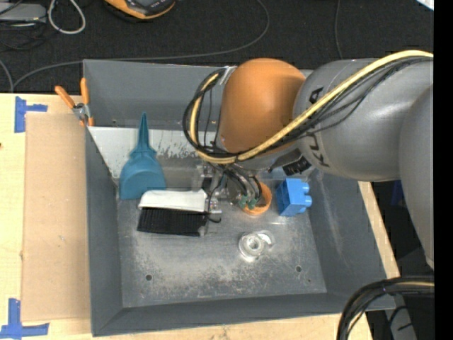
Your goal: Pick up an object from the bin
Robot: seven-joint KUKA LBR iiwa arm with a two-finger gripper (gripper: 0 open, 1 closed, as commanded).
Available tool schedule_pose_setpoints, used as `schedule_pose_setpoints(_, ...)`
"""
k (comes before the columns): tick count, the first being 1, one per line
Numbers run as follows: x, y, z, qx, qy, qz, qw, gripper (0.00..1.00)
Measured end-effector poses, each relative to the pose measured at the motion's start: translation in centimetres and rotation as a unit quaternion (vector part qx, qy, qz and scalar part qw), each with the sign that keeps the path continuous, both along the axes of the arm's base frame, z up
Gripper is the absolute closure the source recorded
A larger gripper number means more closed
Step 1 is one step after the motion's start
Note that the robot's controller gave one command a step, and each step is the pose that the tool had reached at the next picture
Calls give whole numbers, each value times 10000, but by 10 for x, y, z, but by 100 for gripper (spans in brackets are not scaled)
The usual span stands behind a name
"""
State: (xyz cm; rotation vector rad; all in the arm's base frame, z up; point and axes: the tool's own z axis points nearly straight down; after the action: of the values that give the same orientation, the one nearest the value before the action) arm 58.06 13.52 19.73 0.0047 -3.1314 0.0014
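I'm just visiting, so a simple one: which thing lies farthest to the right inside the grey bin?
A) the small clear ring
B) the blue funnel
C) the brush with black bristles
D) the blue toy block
D: the blue toy block sits nearest the bin's right wall, with the small clear ring, the brush and the blue funnel all further left.

Can't see rt end of brush [170,214], behind gripper [214,205]. Can't make out orange ring-like thing [262,204], approx. half covered. Top of blue block [294,197] tucked under arm [368,119], itself cut off at rt edge.
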Motion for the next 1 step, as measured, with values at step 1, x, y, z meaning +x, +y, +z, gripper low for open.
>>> schedule_pose_setpoints(1, 2, -1, 5, 5, -40, -28, 10000, 0)
